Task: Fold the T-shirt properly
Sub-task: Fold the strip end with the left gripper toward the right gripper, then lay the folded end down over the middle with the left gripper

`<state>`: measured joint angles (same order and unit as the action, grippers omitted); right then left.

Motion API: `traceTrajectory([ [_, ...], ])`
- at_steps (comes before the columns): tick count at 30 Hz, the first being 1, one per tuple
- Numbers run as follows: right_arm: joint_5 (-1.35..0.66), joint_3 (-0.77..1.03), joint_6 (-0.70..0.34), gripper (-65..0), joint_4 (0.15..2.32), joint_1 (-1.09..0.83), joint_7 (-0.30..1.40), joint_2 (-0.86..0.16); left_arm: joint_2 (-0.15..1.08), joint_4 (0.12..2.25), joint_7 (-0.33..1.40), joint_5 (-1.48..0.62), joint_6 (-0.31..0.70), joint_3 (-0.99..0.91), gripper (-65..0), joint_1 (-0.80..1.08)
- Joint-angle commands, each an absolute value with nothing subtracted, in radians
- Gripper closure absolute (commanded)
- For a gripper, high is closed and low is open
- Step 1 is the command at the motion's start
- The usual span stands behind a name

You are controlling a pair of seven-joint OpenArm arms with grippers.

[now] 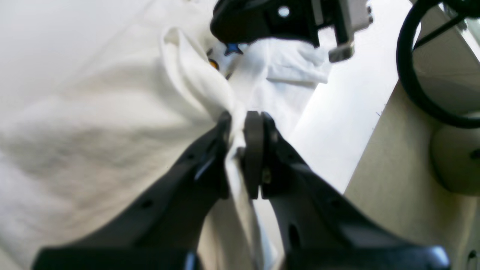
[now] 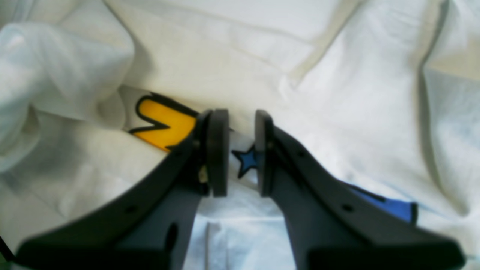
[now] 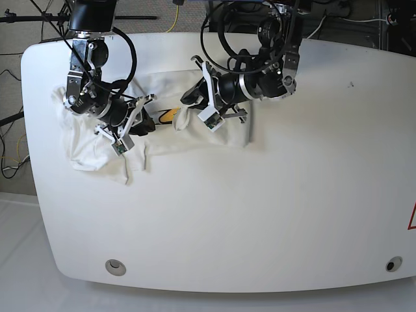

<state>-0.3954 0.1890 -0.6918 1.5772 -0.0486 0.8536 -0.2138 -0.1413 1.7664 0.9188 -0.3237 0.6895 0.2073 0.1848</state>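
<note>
- Right now, as I read it, I'm partway through folding: one side of the T-shirt (image 3: 84, 146) is being brought over the rest, and it isn't a neat packet.
- The shirt lies in the far left part of the desk (image 3: 260, 227) in the base view, running from the left side towards the middle, rumpled and uneven at its edges.
- My left claw (image 1: 238, 153) is nearly closed, with a raised fold of the shirt pinched between its fingers. From the left wrist, cloth drapes down on one side of the grip.
- My right claw (image 2: 242, 153) is parted a little, with nothing that I can make out between its tips. It is over the printed area, where a blue star (image 2: 247, 159) shows behind the gap beside a yellow letter (image 2: 161, 122); I can't tell whether the tips touch the cloth.
- The next move, I judge, is to carry the gripped fold across towards the left of the base view, lay it down flat, then let go.
- The right claw could help by pinning the layer underneath or catching a free edge, so that the whole shirt doesn't slide along.
- I'd go gently: thin cotton bunches easily, and a low drag could crease the layer below. Squaring up and smoothing should follow.
</note>
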Motion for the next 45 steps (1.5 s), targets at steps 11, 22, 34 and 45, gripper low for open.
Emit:
traceTrajectory([
  [11,-0.404,0.186,-0.698,-11.6,1.596,-0.037,0.840,-0.224,-0.152,1.690,0.888,-0.356,0.698,0.207,0.0,0.157],
  [22,-0.399,0.184,-0.698,-11.7,1.595,-0.036,0.841,-0.224,-0.149,1.704,0.840,-0.339,0.698,0.221,-12.6,0.161],
  [34,-0.398,0.182,-0.698,-11.8,1.591,-0.037,0.842,-0.223,-0.146,1.711,0.766,-0.337,0.698,0.235,-49.6,0.167],
  [45,-0.393,0.184,-0.698,-11.7,1.593,-0.038,0.850,-0.218,-0.151,1.732,0.812,-0.359,0.698,0.248,-48.0,0.163],
])
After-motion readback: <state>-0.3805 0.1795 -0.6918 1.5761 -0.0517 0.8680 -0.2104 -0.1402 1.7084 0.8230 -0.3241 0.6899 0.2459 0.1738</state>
